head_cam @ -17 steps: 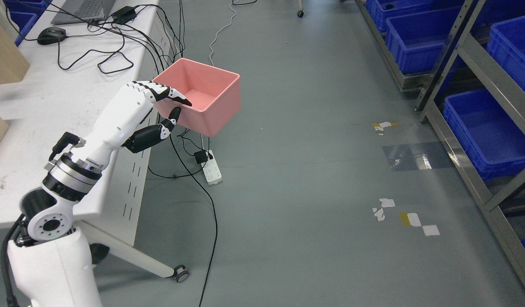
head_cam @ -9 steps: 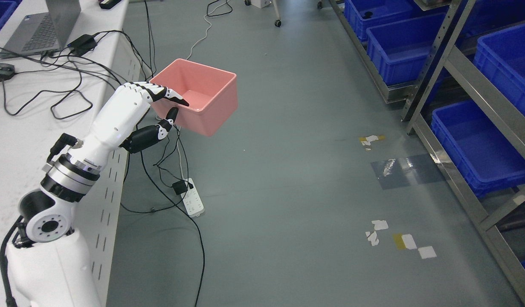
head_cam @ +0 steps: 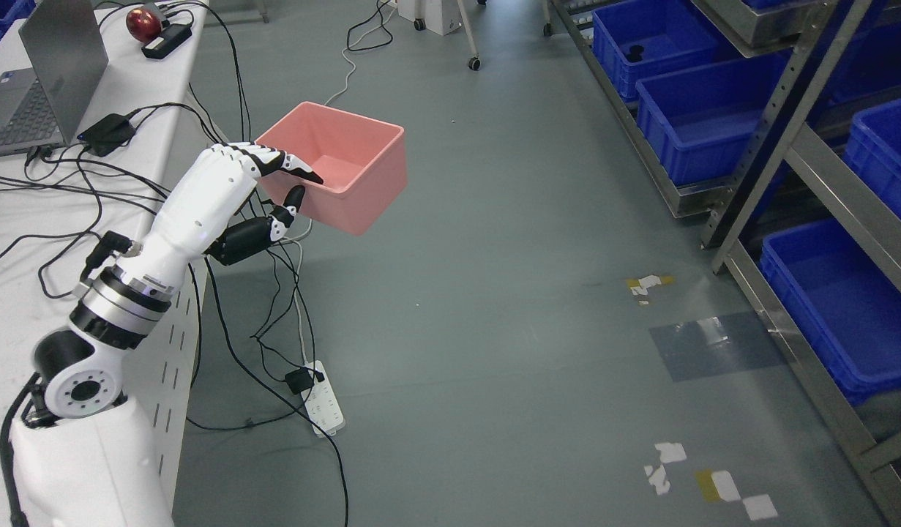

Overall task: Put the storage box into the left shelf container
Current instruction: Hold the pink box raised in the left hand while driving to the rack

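At the left edge of the view stands a white surface [head_cam: 139,95] carrying a laptop [head_cam: 36,80], a black adapter [head_cam: 106,132], loose cables [head_cam: 62,190] and, at its far end, a red round object [head_cam: 139,22] that cannot be identified with certainty.

The left hand [head_cam: 227,194] reaches up from the lower left, just off the surface's floor-side edge. Its fingers [head_cam: 293,165] are closed over the near-left wall of the pink storage box [head_cam: 340,172], upper fingers hooked inside the rim and thumb pressed on the outer face from below. The box is held in the air over the floor [head_cam: 494,293], clear of the surface and resting on nothing. It is open-topped, empty, and roughly level with a slight tilt. The box extends away from the fingers toward the upper right, and its long axis appears to run across that direction. The right hand is out of view.

A white power strip [head_cam: 322,399] and trailing cords lie on the floor beneath the arm.

Along the right side runs a metal shelf rack [head_cam: 794,146] holding blue bins [head_cam: 684,124], all well apart from the box, with open floor between.

Judgement: the box is in transit and not yet placed. The grip is one-sided, so the far end is unsupported and could swing or slip. Which bin is the intended container cannot be determined from this view.
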Available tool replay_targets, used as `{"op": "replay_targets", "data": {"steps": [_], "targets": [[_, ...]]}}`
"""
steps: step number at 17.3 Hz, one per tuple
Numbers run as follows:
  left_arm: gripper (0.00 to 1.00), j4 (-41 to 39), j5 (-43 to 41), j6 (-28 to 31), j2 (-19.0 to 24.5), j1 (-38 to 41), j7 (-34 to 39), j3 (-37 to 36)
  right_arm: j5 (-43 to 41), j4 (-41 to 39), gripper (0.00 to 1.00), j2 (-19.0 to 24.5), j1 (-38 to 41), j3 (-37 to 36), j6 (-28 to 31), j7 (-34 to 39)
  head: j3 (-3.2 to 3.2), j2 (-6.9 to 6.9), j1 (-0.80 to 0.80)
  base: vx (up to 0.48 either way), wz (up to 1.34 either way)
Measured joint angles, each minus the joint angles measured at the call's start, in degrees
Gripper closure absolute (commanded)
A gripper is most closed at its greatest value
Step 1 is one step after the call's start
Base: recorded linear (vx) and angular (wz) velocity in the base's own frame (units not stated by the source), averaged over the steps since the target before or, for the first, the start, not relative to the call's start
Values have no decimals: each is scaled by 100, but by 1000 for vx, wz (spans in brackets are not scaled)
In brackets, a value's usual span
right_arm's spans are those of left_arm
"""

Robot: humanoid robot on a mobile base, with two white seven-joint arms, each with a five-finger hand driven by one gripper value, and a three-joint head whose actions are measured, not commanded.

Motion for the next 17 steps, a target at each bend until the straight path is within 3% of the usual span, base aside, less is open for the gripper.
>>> {"op": "replay_targets", "data": {"steps": [17], "targets": [[99,1,3,0,-2,-224,2,-394,0,0,0,0,-1,0,0,0,0,0,0,375,104]]}}
